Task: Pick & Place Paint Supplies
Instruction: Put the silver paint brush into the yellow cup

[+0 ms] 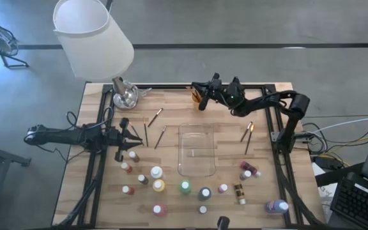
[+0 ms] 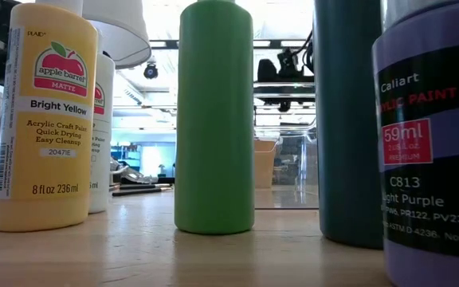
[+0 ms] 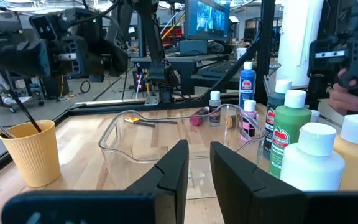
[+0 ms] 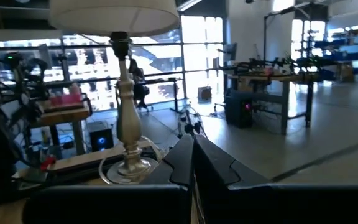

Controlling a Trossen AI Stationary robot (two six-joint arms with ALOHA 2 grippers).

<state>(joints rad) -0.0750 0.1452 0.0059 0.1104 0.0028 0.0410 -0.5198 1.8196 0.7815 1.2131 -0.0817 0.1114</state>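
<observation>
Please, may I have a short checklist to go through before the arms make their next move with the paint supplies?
1. Left tool empty, fingers slightly apart: ok.
2. Right tool shut; whether it holds a brush: cannot tell.
3. Clear tray upright at mid-table: ok.
4. All brushes collected: not ok, a loose brush lies on the table.
5. Green bottle standing upright: ok.
</observation>
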